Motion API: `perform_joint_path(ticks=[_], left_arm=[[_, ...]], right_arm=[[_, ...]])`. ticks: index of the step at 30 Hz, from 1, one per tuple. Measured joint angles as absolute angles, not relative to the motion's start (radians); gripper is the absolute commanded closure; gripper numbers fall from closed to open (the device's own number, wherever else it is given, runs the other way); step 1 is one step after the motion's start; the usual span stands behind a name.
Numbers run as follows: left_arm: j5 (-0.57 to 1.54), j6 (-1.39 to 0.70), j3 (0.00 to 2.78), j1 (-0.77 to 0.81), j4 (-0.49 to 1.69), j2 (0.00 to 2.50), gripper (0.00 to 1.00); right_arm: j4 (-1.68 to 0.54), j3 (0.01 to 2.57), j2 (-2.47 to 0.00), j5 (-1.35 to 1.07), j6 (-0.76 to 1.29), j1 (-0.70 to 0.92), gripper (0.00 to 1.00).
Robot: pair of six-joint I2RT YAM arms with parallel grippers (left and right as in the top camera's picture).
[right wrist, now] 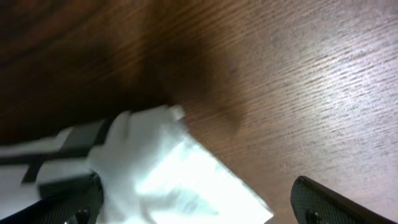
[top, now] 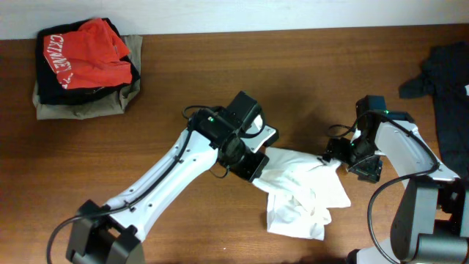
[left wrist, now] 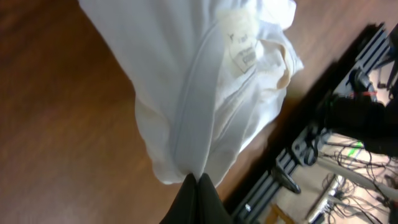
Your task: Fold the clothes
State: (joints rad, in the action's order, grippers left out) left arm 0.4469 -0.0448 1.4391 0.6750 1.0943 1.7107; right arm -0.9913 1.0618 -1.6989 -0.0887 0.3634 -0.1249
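A white garment (top: 302,192) lies crumpled on the wooden table at centre right. My left gripper (top: 253,167) is shut on its left edge; in the left wrist view the fingers (left wrist: 198,186) pinch a fold of the white cloth (left wrist: 199,93), which hangs below with its label showing. My right gripper (top: 333,158) sits at the garment's right corner. In the right wrist view its fingers (right wrist: 193,208) are spread wide, with the white cloth (right wrist: 168,174) lying between them.
A stack of folded clothes with a red shirt (top: 84,55) on top sits at the far left. A dark garment (top: 443,81) lies at the far right edge. Bare wooden table (top: 220,66) lies between them.
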Motion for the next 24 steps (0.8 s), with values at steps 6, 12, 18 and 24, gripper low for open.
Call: perform_joint_path(ticks=[6,12,18,24], left_arm=[[0.437,-0.043,1.439,0.755,1.166,1.707,0.27],[0.42,-0.025,1.439,0.881,1.102,1.707,0.24],[0.403,-0.019,1.44,0.857,1.039,1.747,0.2],[0.398,-0.08,1.443,0.867,1.049,2.04,0.22]], right_arm=[[-0.967,1.062,-1.699,-0.097,0.366,-0.125,0.02],[-0.987,1.071,-1.699,-0.131,0.366,-0.126,0.02],[-0.998,1.165,-1.699,-0.186,0.355,-0.186,0.02],[-1.032,1.165,-1.699,-0.186,0.314,-0.2,0.02]])
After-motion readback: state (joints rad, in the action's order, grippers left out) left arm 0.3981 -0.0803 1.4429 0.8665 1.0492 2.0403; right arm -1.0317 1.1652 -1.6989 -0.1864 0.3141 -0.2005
